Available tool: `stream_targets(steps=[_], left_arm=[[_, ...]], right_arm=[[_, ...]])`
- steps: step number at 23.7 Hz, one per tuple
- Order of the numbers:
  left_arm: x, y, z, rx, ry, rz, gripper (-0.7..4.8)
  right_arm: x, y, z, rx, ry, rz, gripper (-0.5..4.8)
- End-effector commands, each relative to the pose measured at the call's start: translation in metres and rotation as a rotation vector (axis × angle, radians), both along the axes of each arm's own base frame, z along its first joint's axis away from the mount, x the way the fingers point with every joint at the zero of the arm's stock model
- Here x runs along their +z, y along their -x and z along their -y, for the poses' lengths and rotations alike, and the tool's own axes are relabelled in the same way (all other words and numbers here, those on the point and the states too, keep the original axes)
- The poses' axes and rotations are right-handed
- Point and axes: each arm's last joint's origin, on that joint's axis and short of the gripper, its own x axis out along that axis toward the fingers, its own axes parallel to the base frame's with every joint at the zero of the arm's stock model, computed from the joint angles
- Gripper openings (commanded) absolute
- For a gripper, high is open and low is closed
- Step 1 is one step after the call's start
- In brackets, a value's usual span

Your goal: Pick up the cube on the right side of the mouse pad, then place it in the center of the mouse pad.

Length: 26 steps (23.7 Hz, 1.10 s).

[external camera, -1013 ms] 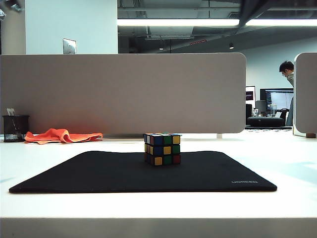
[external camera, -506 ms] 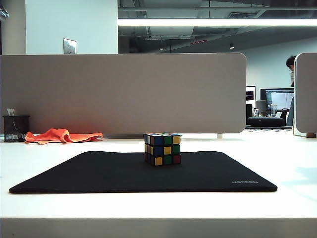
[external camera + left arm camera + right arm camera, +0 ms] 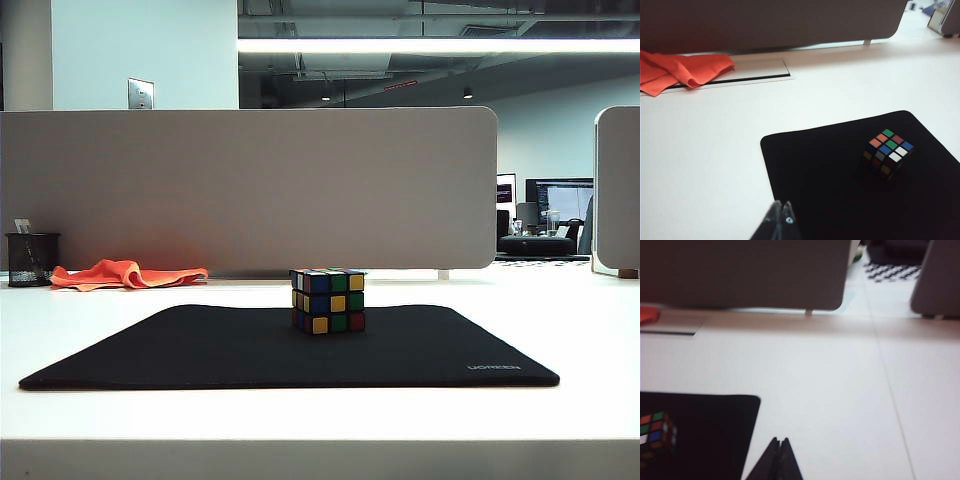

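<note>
Left gripper (image 3: 781, 212): I see its jaws pinched together, empty, above the left edge of the mouse pad (image 3: 200, 350).
Right gripper (image 3: 780, 446): also closed, empty, over bare table beside the pad.
Cube (image 3: 328, 300): resting on the pad, roughly mid-width, toward its far edge.
Progress: I judge placement done; nothing left but retreat.
Change: arm shapes overhead gone from the exterior view; distant person gone.

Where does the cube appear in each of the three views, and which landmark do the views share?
Exterior view: the cube stands mid-picture on the mouse pad, toward its far edge.
Left wrist view: cube on the pad, ahead of the shut left gripper.
Right wrist view: cube cut by the picture edge, beside the shut right gripper.
Shared landmark: the grey divider panel.
</note>
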Motion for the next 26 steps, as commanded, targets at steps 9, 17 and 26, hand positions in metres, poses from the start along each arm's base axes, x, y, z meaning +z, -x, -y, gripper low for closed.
stream_targets(steps=[9,17,26], left_arm=[[-0.06,0.022,-0.008,0.15,0.099,0.037,-0.06],[-0.091,0.013,-0.007,0.166,0.107,0.05,-0.06],[-0.12,0.006,-0.005,0.16,0.146,0.143,-0.06]], right_arm=[[-0.088,0.023,0.007,-0.032,-0.06,-0.074,0.0],[-0.122,0.02,0.004,0.011,-0.099,0.03,0.0],[-0.156,0.022,0.003,0.068,-0.135,0.124,0.01]])
